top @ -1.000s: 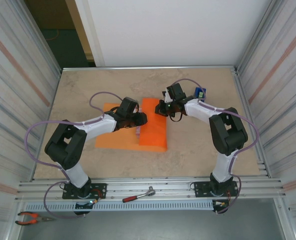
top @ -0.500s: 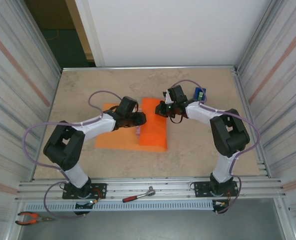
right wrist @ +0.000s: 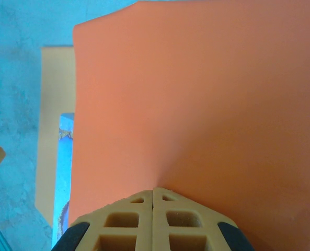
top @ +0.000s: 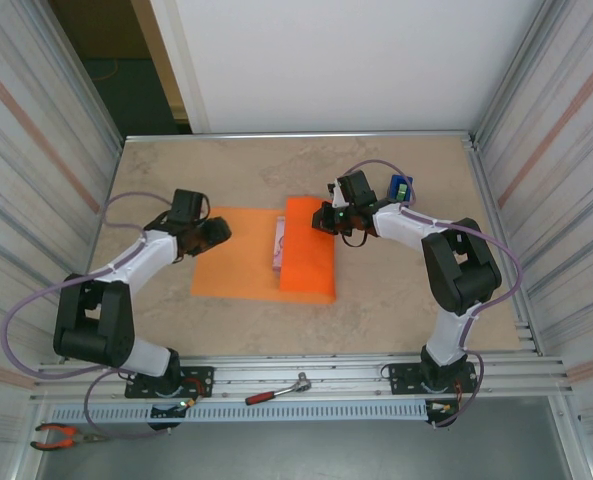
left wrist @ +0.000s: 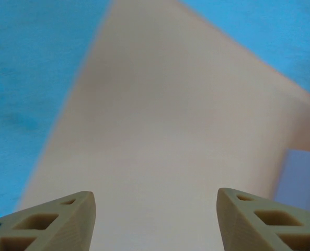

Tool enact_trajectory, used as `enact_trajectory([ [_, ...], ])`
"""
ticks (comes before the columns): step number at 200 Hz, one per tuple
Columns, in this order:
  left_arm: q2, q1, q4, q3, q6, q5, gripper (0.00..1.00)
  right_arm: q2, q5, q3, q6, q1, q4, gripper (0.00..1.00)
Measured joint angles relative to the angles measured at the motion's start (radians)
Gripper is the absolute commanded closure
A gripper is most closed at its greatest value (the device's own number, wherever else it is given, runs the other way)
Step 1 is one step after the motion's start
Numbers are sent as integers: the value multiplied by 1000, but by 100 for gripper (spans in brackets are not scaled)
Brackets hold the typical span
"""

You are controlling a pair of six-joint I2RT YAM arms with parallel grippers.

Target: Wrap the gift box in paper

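At the middle of the bench (top: 396, 300) lies the paper (top: 234, 268), its 3 o'clock part folded over the gift box (top: 278, 245), whose pale side peeks out at the fold's 9 o'clock edge. The left claw (top: 216, 232) hovers released over the sheet's 10 o'clock corner. The right claw (top: 321, 218), clenched, touches the fold's 1 o'clock corner.

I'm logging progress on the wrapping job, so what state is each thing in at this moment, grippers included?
paper: right part folded over the box, left part lying flat.
gift box: under the folded flap, with a narrow strip showing at the flap's left edge.
left gripper: open and empty, above the flat part of the paper.
right gripper: shut, tips on the folded flap.
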Motion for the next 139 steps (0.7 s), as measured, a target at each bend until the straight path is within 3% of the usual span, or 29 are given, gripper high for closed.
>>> enact_trajectory([
  [35, 0, 67, -37, -52, 8, -15, 33, 0, -1, 0, 0, 0, 0, 100],
  [139, 68, 68, -26, -95, 10, -18, 30, 0, -4, 0, 0, 0, 1, 100],
])
